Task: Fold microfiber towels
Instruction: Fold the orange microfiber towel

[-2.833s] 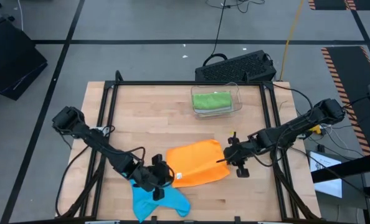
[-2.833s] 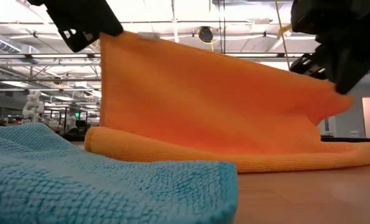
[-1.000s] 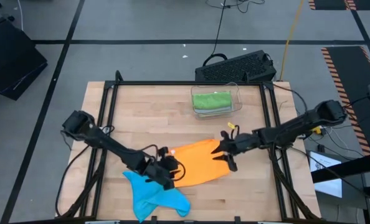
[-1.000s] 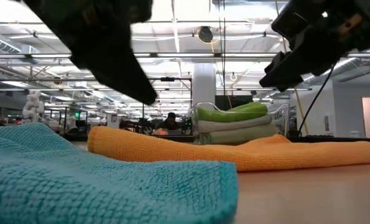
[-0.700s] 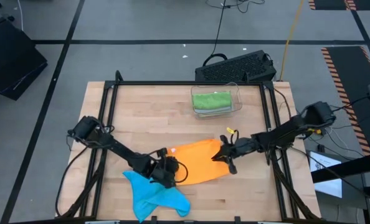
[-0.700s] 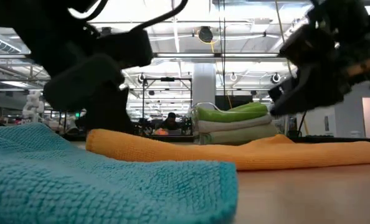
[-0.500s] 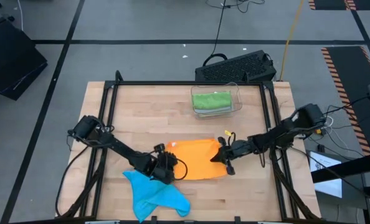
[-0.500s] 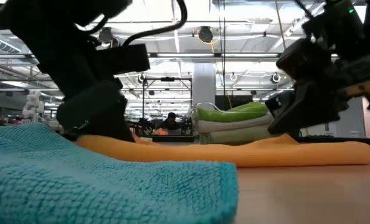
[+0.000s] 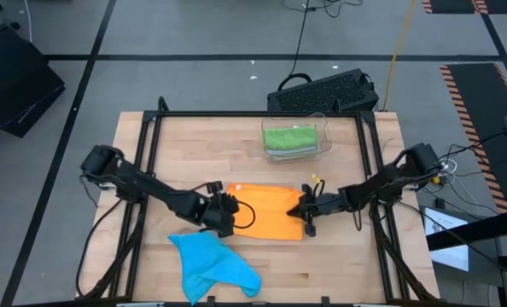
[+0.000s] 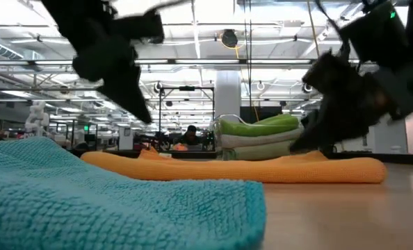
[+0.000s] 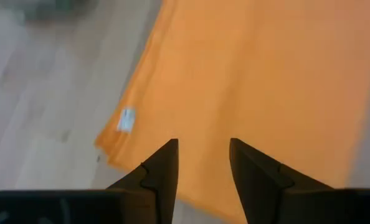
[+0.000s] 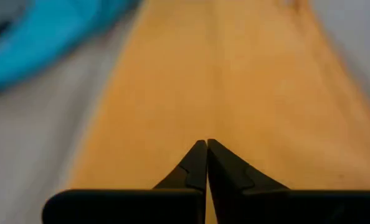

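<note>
Towel, orange microfiber [image 9: 266, 211], folded flat at frame centre — soft, limp, light; lift by corners. Left gripper [image 11: 202, 163] fingers apart; right gripper [image 12: 206, 163] pinched together, empty.

Low view: blue towel [image 10: 116, 201] fills lower left, cut by left and bottom edges. Both grippers blurred there, upper bodies cut by top edge. Orange towel [image 10: 248, 169] hides base of clear bin [image 10: 265, 139] behind it. Left wrist view: white tag [image 11: 127, 119] print too small to read; upper left blurred. Right wrist view: orange towel [image 12: 222, 87] cut by top edge; blue towel [image 12: 42, 37] blurred, upper left.
</note>
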